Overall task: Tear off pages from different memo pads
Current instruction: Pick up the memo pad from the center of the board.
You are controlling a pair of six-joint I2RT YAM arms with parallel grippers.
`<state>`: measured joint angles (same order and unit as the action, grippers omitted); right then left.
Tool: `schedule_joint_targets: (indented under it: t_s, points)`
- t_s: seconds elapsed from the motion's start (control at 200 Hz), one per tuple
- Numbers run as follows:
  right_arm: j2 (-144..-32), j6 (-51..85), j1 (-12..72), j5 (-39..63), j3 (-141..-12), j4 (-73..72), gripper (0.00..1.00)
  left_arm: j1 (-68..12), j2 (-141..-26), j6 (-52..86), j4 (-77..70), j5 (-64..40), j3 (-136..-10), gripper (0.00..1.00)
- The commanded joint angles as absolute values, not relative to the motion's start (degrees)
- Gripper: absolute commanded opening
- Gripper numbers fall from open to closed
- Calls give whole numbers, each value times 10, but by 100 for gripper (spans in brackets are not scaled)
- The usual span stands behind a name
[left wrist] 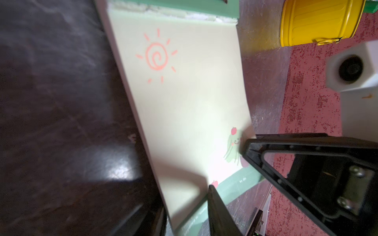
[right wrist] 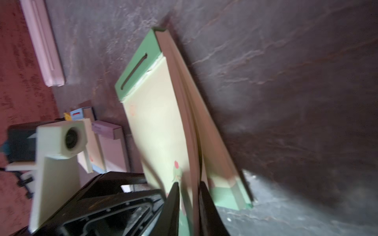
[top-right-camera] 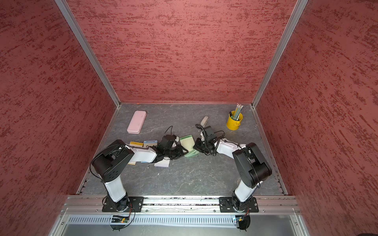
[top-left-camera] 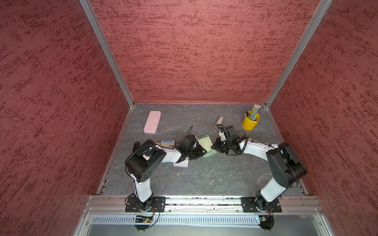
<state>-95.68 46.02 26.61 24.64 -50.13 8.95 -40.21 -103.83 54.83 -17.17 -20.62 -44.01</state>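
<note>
The jaws of the right gripper were pinched on the lower edge of the lifted pale green paper page of the green-strip memo pad. The jaws of the left gripper were partly closed at that pad's lower corner. The grey marbled table carried the pad centrally, between the arms. A blue-strip pad and a yellow-strip pad lay beside the left arm.

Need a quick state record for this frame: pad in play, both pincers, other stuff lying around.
pad in play: green memo pad, centre of the scene
right pincer: pinching the pad's lifted top pages at their unbound end
left pincer: at a corner of the pad's unbound end, grip unclear
other pads: yellow-strip pad, blue-strip pad, on the robot's left
bystanders: pink case, pencil pot
</note>
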Motion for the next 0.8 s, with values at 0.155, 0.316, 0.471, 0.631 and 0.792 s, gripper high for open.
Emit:
schedule_joint_targets:
  t_s: [0.155,0.316,0.471,0.631,0.792]
  points:
    - [-965,485,280,292,-479,27,24,-416,-1050,543,-163,-211,-431,32]
    - [-977,501,276,303,-462,-28,19,-416,-1043,543,-161,-210,-430,32]
    - [-971,553,270,339,-419,-139,8,-398,-1017,537,-174,-217,-421,42]
    - [-945,602,258,366,-385,-233,0,-341,-935,542,-219,-224,-373,64]
    - [-923,628,255,393,-383,-292,0,-292,-846,542,-286,-208,-327,83]
